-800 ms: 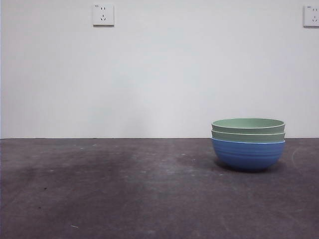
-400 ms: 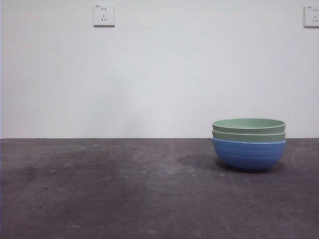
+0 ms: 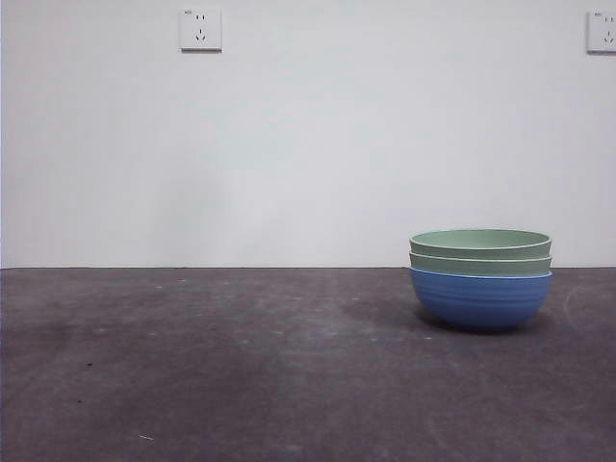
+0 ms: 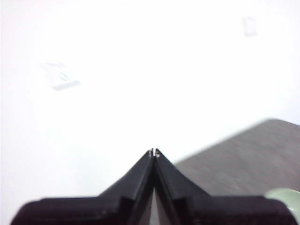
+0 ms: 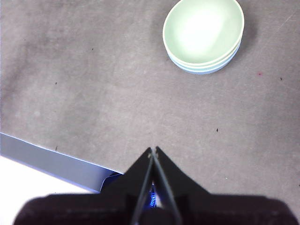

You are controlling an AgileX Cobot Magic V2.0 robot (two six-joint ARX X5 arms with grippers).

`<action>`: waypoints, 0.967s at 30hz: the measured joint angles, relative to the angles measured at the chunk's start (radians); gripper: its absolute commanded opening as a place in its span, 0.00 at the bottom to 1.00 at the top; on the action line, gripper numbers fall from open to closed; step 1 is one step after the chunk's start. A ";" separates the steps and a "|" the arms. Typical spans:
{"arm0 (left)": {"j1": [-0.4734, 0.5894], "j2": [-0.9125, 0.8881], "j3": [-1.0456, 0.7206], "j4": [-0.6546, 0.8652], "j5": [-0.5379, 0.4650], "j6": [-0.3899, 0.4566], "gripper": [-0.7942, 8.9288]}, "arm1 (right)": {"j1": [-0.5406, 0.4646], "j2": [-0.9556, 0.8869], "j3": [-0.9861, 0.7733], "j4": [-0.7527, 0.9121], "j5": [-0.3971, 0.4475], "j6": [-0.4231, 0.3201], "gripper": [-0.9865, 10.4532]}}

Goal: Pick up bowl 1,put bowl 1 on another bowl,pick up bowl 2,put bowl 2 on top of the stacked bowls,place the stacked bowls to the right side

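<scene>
The stacked bowls (image 3: pixel 480 277) rest on the dark table at the right: a blue ribbed bowl (image 3: pixel 479 299) at the bottom with two pale green bowls (image 3: pixel 480 245) nested in it. From above, the right wrist view shows the stack (image 5: pixel 203 35) with the top green bowl's inside empty. My right gripper (image 5: pixel 153 150) hangs shut and empty high over the table, well away from the stack. My left gripper (image 4: pixel 153 152) is shut too, holding nothing, aimed at the white wall, with a sliver of green bowl rim (image 4: pixel 284 198) at the picture's corner.
The dark grey table (image 3: pixel 241 366) runs to a white wall (image 3: pixel 308 144) with two sockets (image 3: pixel 200 29). The table's edge (image 5: pixel 51 159) shows in the right wrist view.
</scene>
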 measured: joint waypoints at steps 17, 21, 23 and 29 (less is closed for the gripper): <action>0.101 -0.526 -1.030 0.517 -0.173 0.001 0.08 | 0.000 0.000 0.000 0.000 0.000 0.000 0.09; 0.114 -0.625 -1.168 0.520 -0.210 -0.006 0.08 | 0.000 0.000 0.000 0.000 0.000 0.000 0.09; 0.119 -0.662 -1.223 0.521 -0.226 -0.014 0.08 | 0.000 0.000 0.000 0.000 0.000 0.000 0.09; 0.125 -0.750 -1.345 0.521 -0.238 -0.038 0.08 | 0.000 0.000 0.000 0.000 0.000 0.000 0.09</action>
